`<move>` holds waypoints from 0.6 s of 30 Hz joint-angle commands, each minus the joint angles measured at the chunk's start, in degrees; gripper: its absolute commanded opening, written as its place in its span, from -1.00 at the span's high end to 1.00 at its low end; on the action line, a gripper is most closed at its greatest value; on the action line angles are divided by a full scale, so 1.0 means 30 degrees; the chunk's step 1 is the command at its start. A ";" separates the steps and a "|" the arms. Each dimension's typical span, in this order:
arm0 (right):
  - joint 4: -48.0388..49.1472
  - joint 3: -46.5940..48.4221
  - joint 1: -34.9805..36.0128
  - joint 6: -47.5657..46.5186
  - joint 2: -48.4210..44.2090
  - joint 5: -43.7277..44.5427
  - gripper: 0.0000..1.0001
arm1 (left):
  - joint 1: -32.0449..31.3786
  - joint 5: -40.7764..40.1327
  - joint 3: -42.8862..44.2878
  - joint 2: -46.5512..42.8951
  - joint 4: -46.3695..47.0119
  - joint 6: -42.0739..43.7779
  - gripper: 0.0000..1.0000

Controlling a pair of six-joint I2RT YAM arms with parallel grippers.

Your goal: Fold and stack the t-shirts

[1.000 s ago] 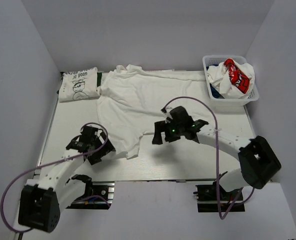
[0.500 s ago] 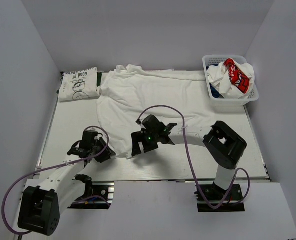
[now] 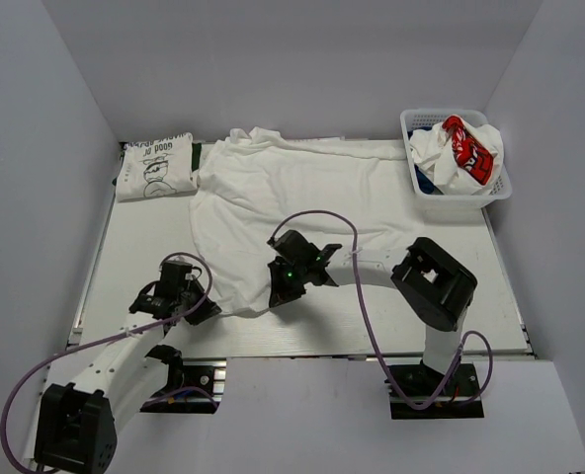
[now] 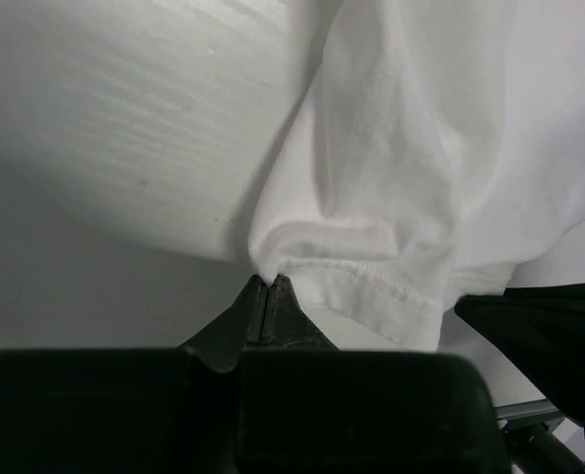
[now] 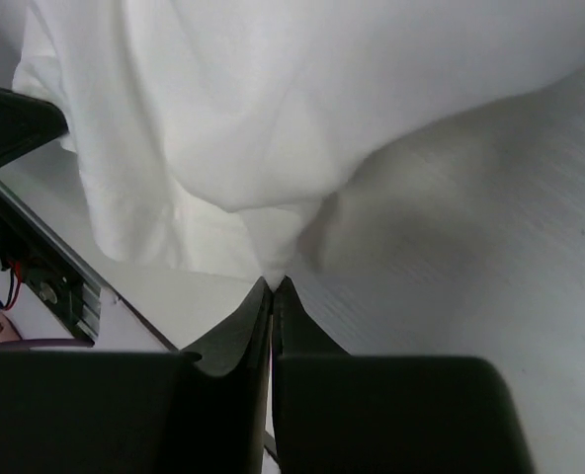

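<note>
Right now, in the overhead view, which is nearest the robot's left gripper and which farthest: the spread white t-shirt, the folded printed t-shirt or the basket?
From the left gripper:
1. The spread white t-shirt, its near hem pinched in it.
2. The folded printed t-shirt, far left corner.
3. The basket, far right corner.

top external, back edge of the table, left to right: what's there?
folded printed t-shirt → spread white t-shirt → white basket holding crumpled t-shirts
</note>
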 commanded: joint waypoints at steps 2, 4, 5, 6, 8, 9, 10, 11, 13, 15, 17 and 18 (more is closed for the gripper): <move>-0.1906 -0.0301 -0.0042 -0.0834 -0.3000 0.0237 1.00 | -0.0050 -0.0717 0.1454 -0.1140 -0.3353 -0.1009 1.00; -0.2058 -0.1119 -0.0014 -0.1244 -0.4404 -0.0376 1.00 | -0.0050 -0.0717 0.1894 -0.1637 -0.4639 -0.1826 1.00; -0.2377 -0.1241 -0.0014 -0.1769 -0.4530 -0.0698 1.00 | -0.0050 -0.0717 0.2070 -0.1638 -0.5140 -0.2122 1.00; -0.2903 -0.1329 -0.0014 -0.2094 -0.4677 -0.1340 1.00 | -0.0050 -0.0891 0.2507 -0.1638 -0.5667 -0.2560 1.00; -0.3550 -0.1943 0.0015 -0.2332 -0.4912 -0.1375 1.00 | -0.0050 -0.1067 0.2890 -0.1435 -0.6928 -0.2914 1.00; -0.3755 -0.2148 0.0045 -0.2476 -0.4912 -0.1810 1.00 | -0.0050 -0.1387 0.3356 -0.1143 -0.7513 -0.3177 1.00; -0.3873 -0.2556 -0.0071 -0.2681 -0.4767 -0.1960 1.00 | -0.0050 -0.1652 0.3535 -0.0966 -0.8011 -0.3412 1.00; -0.3904 -0.2850 -0.0043 -0.2625 -0.4534 -0.2106 1.00 | -0.0050 -0.1654 0.3537 -0.0965 -0.8190 -0.3414 1.00; -0.3846 -0.3116 0.0103 -0.2742 -0.4182 -0.2575 1.00 | -0.0050 -0.1043 0.3537 -0.0760 -0.8397 -0.3414 1.00; -0.3526 -0.3612 0.0191 -0.3089 -0.4092 -0.3804 0.65 | -0.0050 -0.0515 0.3537 -0.0760 -0.9069 -0.3414 0.99; -0.3813 -0.3761 0.0192 -0.3268 -0.4674 -0.3750 -0.04 | -0.0050 -0.0512 0.3537 -0.1109 -0.9480 -0.3414 0.57; -0.4048 -0.3732 0.0163 -0.3588 -0.4939 -0.3632 -0.15 | -0.0050 -0.0280 0.3537 -0.1314 -0.9742 -0.3414 -0.02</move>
